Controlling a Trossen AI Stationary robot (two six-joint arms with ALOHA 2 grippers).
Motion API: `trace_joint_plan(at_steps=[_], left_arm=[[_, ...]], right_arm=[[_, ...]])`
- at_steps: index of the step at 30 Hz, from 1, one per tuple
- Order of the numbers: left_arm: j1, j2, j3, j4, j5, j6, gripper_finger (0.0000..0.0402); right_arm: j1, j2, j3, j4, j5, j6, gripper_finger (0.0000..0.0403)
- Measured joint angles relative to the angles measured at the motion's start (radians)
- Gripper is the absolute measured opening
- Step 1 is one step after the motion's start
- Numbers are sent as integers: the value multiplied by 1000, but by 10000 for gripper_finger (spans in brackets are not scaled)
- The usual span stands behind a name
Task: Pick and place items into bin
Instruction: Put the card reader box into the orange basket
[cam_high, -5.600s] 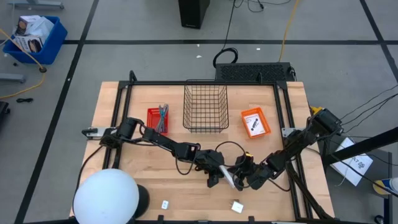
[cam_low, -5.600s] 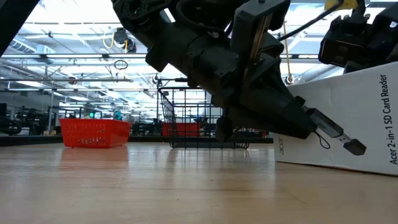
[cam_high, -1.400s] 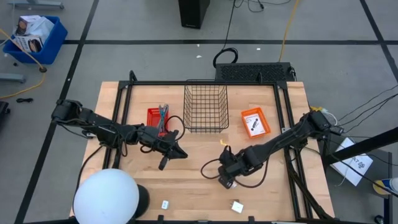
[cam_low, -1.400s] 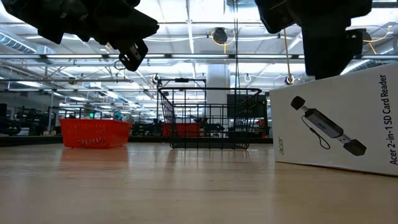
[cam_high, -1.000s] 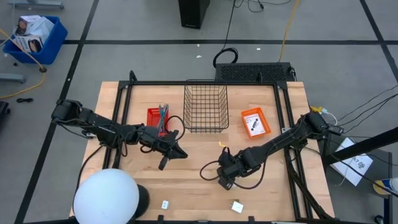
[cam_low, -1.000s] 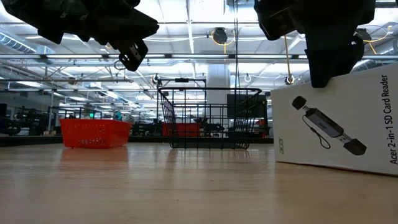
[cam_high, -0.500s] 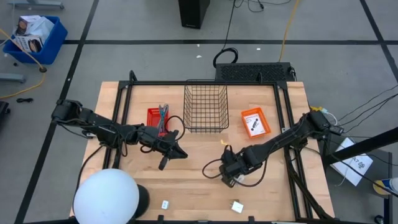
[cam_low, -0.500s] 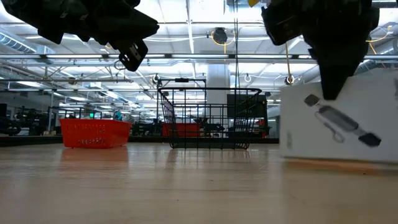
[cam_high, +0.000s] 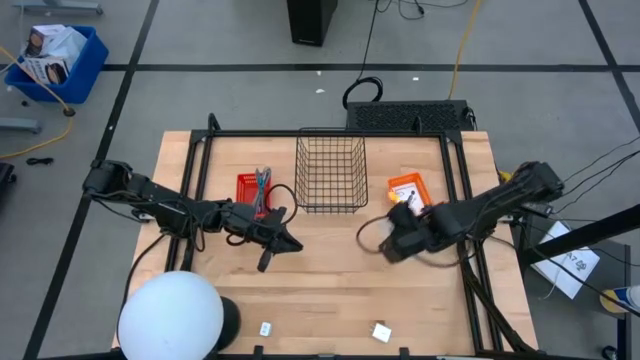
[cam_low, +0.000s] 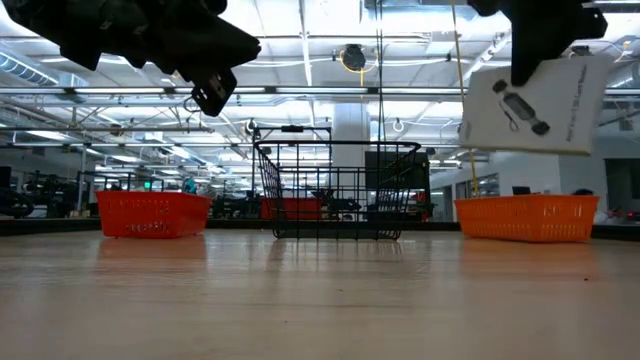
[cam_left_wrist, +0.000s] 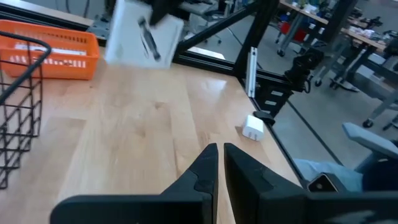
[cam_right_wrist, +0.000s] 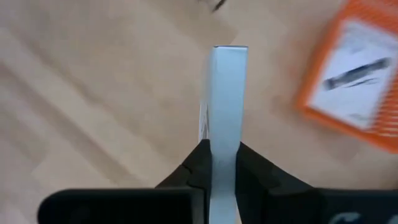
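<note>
1 white box (cam_low: 530, 105) hangs tilted, gripped edge-on by right gripper (cam_right_wrist: 222, 163); left gripper (cam_left_wrist: 219, 163) closed, empty.

white card box (cam_low: 527, 104) with dark print, tilted, airborne in right gripper (cam_right_wrist: 222, 152); two small white blocks (cam_high: 381, 332) on table.

3 baskets (cam_high: 331, 175), 4 white items (cam_high: 380, 332)

Wire basket (cam_high: 330, 175) at back centre of counter (cam_high: 310, 290). Left of it, tray (cam_high: 253, 190) with contents; right of it, tray (cam_high: 410, 193) holding a card. Right hand (cam_high: 398, 232) grips a box (cam_low: 530, 105) lifted off the counter, just in front of the right tray. Left hand (cam_high: 268, 258) sits front-left of the basket, clear of the counter. Two small blocks (cam_high: 266, 328) (cam_high: 381, 331) near the front edge, well apart
</note>
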Motion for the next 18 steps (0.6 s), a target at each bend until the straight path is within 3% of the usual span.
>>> trace_joint_plan(at_steps=[7,18], left_arm=[[0,0,0,0,-5,-9,31],[-12,0,0,0,-9,-12,31]], right_arm=[[-130,-146,0,-122,78,-35,33],[-463,-224,-25,-140,37,-295,33]])
